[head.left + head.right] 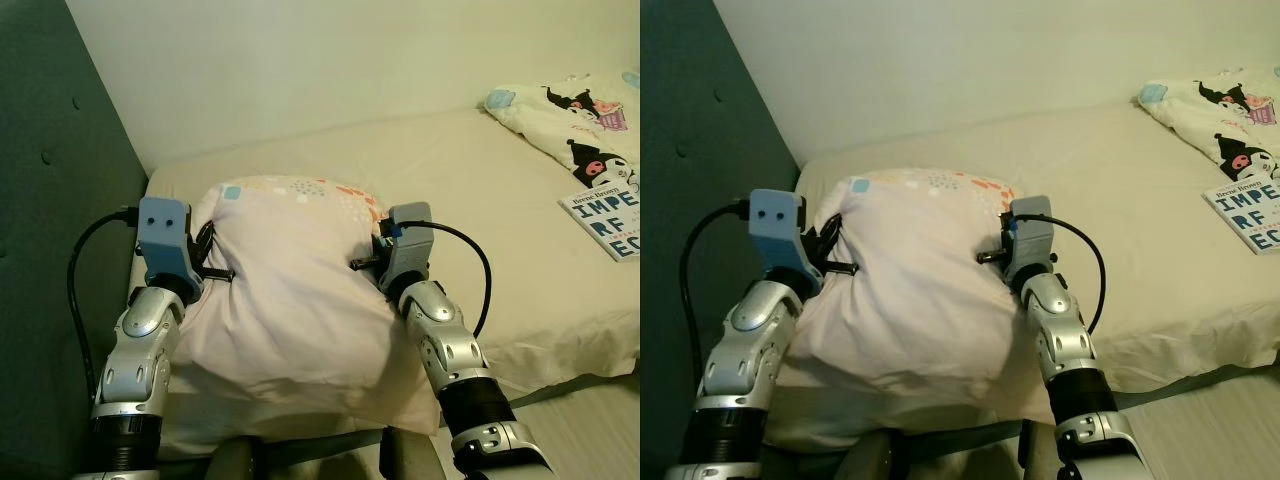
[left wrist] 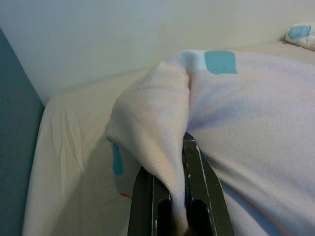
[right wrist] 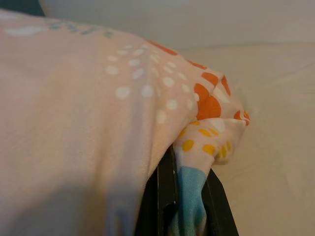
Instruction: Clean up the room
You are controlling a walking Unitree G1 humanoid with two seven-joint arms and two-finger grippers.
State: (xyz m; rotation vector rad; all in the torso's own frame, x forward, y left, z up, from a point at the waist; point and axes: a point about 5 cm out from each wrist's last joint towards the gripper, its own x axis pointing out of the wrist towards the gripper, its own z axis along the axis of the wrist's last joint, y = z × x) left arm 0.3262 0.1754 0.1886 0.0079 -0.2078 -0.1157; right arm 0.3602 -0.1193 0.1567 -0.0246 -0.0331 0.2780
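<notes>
A pale pink pillow point(image 1: 285, 290) is held over the head corner of the bed point(image 1: 480, 190), beside the teal headboard point(image 1: 50, 200). Its long axis runs from the robot toward the wall, the dotted, patterned end farthest from the robot. The left pincer point(image 2: 179, 196) is clamped on a fold of fabric at the pillow's left edge; the right pincer point(image 3: 184, 196) is clamped on its orange-dotted right corner. Well right of the pillow lie a cartoon-print quilt point(image 1: 580, 120) and a book point(image 1: 608, 220).
</notes>
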